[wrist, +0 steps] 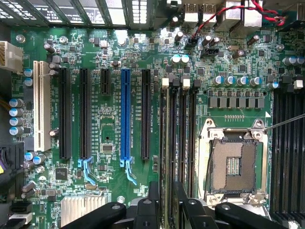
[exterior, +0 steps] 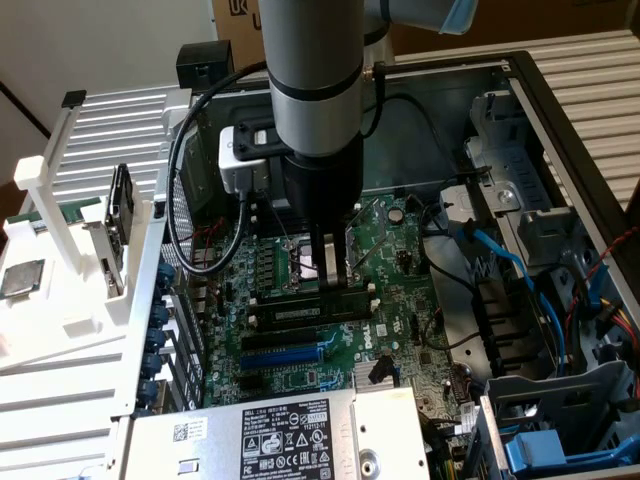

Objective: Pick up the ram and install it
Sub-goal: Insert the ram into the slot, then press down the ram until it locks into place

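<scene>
Nearest in the exterior view sits the grey power supply point(exterior: 270, 440) with its black label, at the front edge of the open computer case point(exterior: 560, 110). Just beyond it the green motherboard point(exterior: 400, 300) begins, crossed by the blue expansion slot point(exterior: 290, 355).

One step farther lies the ram point(exterior: 300, 313), standing on edge in a memory slot. Its long axis runs parallel to the blue slot, from the exterior view's left up slightly toward its right, and its labelled face is turned toward the power supply. In the wrist view the ram point(wrist: 167, 143) shows edge-on as a thin line in the memory slot farthest from the open processor socket point(wrist: 233, 164), alongside the blue expansion slot point(wrist: 125, 114).

The gripper point(exterior: 335, 288) hangs straight down over the ram's middle. Its fingers point(exterior: 320, 262) stand apart, one on each side of the stick. The wrist view of the gripper point(wrist: 167, 191) shows the same: the black fingers point(wrist: 153, 200) are spread with the ram's top edge running between them.

Behind the fingers is the processor socket point(exterior: 305, 262). Outside the case, on the exterior view's left, a white rack point(exterior: 60, 250) carries a square processor chip point(exterior: 22, 280).
</scene>
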{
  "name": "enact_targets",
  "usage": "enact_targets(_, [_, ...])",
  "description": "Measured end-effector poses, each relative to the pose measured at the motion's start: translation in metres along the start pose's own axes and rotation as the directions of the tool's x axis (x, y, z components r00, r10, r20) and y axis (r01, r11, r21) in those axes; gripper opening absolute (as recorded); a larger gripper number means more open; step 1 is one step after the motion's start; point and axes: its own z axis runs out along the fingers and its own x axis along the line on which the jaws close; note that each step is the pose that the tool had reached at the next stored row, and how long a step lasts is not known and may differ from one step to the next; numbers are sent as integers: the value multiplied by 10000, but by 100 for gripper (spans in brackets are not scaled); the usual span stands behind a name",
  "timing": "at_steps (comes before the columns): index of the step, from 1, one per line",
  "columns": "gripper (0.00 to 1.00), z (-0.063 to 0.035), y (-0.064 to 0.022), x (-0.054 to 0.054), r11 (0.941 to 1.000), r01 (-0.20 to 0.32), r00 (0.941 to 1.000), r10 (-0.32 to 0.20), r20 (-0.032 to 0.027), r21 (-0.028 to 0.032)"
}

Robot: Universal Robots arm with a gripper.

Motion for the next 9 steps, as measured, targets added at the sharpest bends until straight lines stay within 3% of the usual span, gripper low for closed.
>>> enact_targets(9, [26, -4, 1, 0, 10000, -1, 10000, 1, 0, 0])
